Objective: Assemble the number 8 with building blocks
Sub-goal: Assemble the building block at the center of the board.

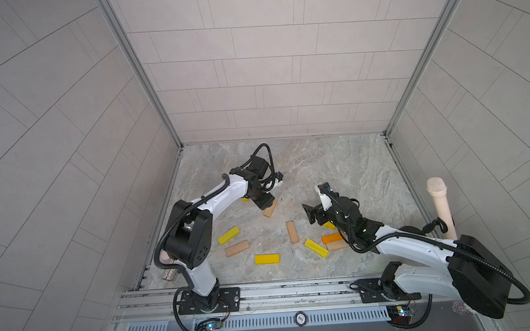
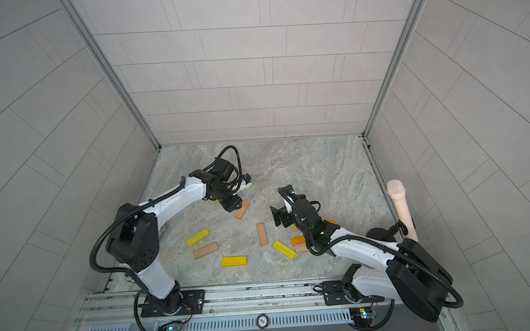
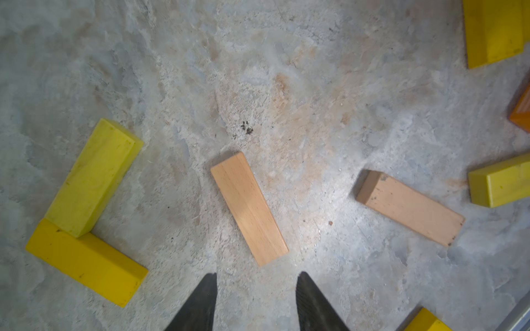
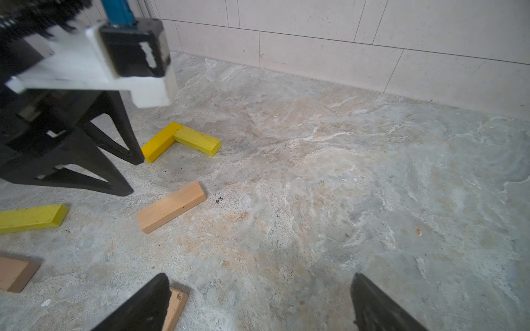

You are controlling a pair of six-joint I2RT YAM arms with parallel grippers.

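Currently your left gripper (image 3: 255, 286) hangs low over the marble tabletop (image 3: 286, 71). Its fingers are parted a modest way and nothing sits between them. A tan block (image 3: 249, 209) lies flat just ahead of the tips, untouched. In both top views one end of it (image 1: 270, 208) pokes out from under the gripper head.

Your right gripper (image 4: 258, 298) is spread wide and empty, and it is raised near the middle of the tabletop. One of its fingers (image 4: 149, 303) overlaps the end of a second tan block (image 4: 177, 306). Whether they touch, you cannot tell from here.

The number 8 is only a corner so far. A yellow bar (image 3: 91, 177) butts against the end of a second yellow bar (image 3: 86, 262), and the two form an L. In the right wrist view this L (image 4: 180, 140) sits just past the left gripper's fingers (image 4: 126, 154). In the top views the left arm hides most of it.

Loose stock lies toward the arm bases:
- A yellow block (image 1: 228, 235) lies just beside a tan one (image 1: 237, 248).
- A lone yellow block (image 1: 267, 259) lies nearest the rail.
- A tilted yellow block (image 1: 316, 248) touches a tan piece (image 1: 336, 246).
- An orange block (image 1: 331, 238) lies against that same tan piece, partly under the right arm.

A beige microphone (image 1: 440, 207) leans in the right corner.
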